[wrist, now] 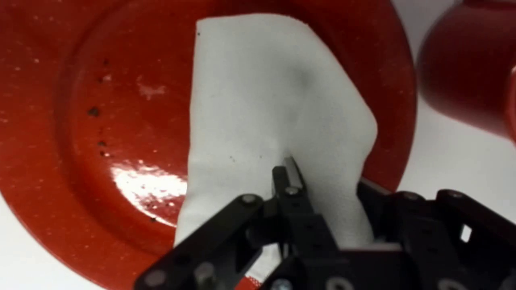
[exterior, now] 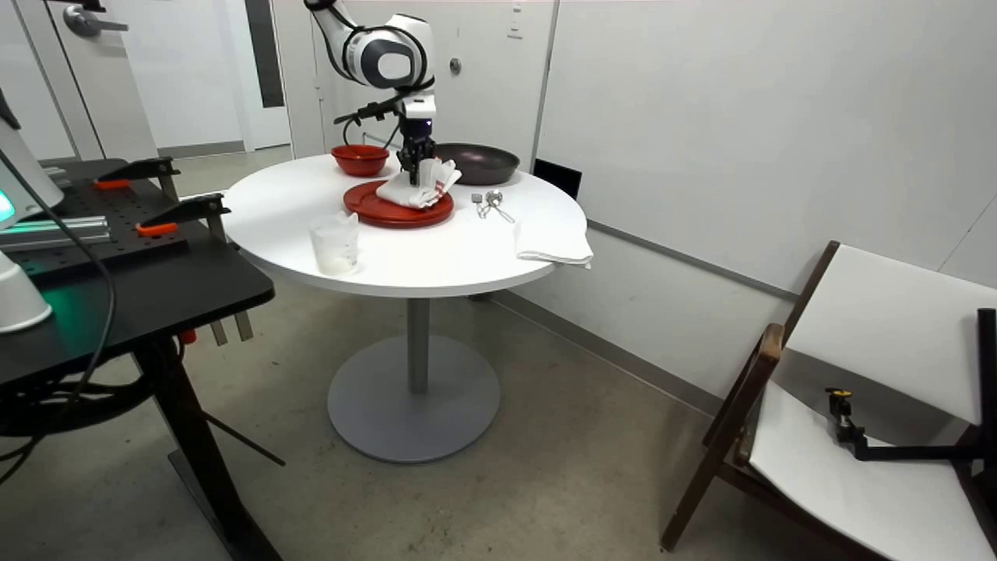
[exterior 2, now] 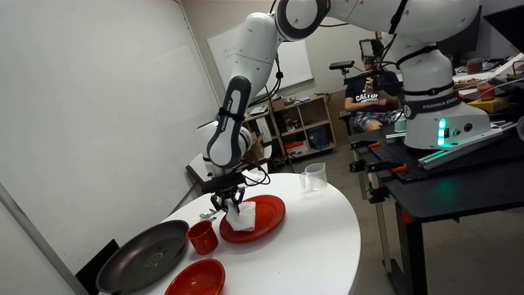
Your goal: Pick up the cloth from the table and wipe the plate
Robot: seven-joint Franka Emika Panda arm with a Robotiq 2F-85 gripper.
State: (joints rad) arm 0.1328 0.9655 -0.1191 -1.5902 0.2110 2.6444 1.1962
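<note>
The white folded cloth [exterior: 405, 192] lies on the wide red plate [exterior: 389, 218], and part of it stands up at my gripper [exterior: 414, 173]. In an exterior view, the cloth [exterior 2: 245, 217] covers the near-left part of the plate [exterior 2: 272, 213], with the gripper [exterior 2: 226, 207] over it. In the wrist view, the gripper [wrist: 332, 177] is partly closed, with a thick fold of the cloth [wrist: 250, 100] filling the gap between its fingers. Dark specks show on the bare part of the plate [wrist: 117, 92]. The plate rests on the round white table [exterior: 436, 261].
A red mug [exterior 2: 203, 238] stands close beside the plate. A red bowl [exterior 2: 200, 280] and a black pan [exterior 2: 147, 258] are also on the table. A clear measuring cup [exterior: 335, 245], metal utensils [exterior: 492, 204] and a larger white cloth [exterior: 554, 243] over the rim lie around the plate.
</note>
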